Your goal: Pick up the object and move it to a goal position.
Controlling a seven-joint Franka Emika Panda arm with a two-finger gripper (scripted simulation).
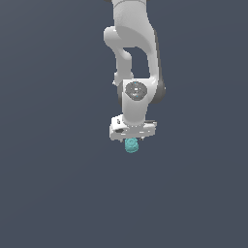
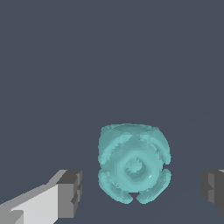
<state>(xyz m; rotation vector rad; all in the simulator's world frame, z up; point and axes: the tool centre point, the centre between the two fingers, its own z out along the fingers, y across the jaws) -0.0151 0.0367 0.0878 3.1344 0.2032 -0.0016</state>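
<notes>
I am at the reaching step, my end effector (image 2: pixel 140 190) spread wide with the teal object (image 2: pixel 133 164) between its fingers (image 2: pixel 70 192) but untouched, so next I judge I must descend and pinch.

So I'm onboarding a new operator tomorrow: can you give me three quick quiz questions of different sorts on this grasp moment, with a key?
1. True or false: in the wrist view, the pincer fingers are pressed against the teal object.
2. Multiple choice: in the exterior view, where is the teal object relative to the white hand? A) directly below it B) far to the exterior view's left C) above it
3. Fill in: the object's colour is ____.

Key:
1. False; a gap shows on each side between the fingers and the object, and the jaws stand open.
2. A
3. Teal
</notes>
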